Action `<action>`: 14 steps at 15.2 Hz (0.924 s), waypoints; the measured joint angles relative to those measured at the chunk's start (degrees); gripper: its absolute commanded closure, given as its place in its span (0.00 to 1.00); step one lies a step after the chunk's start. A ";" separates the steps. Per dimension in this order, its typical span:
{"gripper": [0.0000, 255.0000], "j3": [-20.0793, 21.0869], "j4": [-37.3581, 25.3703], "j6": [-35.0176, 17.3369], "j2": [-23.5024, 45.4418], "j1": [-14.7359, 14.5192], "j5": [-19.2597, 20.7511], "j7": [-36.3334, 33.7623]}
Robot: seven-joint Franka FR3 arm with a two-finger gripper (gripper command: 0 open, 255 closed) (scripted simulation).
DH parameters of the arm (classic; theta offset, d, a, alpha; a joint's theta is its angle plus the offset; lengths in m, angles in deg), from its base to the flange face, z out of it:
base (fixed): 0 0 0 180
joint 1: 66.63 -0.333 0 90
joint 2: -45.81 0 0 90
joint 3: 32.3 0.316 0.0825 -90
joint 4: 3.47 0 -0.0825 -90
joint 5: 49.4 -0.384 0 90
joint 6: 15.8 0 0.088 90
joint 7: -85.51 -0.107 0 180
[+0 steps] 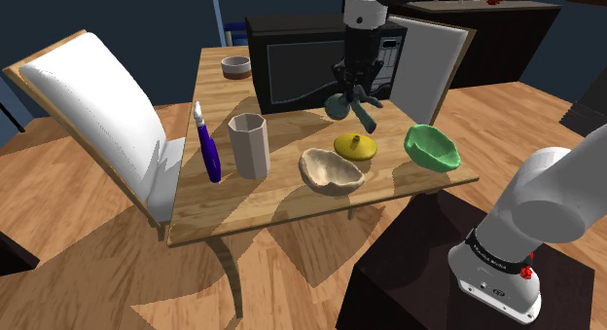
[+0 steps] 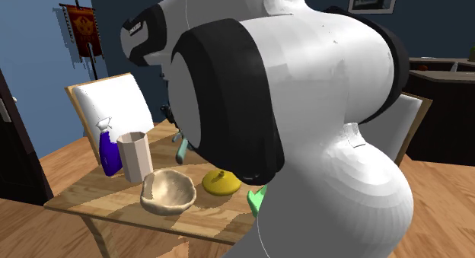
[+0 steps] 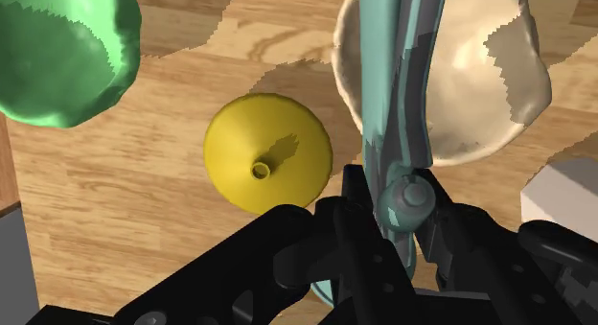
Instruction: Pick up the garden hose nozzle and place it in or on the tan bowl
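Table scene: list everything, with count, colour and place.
hose nozzle: one, teal, in the gripper
tan bowl: one, tan, table's near edge
funnel: one, yellow, between the two bowls
green bowl: one, green, beside the funnel
cup: one, grey, beside the spray bottle
spray bottle: one, blue, near the left chair
small bowl: one, brown, table's far end
microwave: one, black, table's far side
table: one, wood
chairs: two, white cushions, shoulder view's left and right
arm: one, white
gripper: one, black, shut on hose nozzle
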 measured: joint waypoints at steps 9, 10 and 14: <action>1.00 7.59 -2.20 0.94 1.03 -4.09 -2.30 -11.12; 1.00 7.72 -1.60 0.40 0.97 -4.17 -2.38 -11.30; 1.00 8.06 1.15 -2.54 1.16 -4.32 -2.48 -11.61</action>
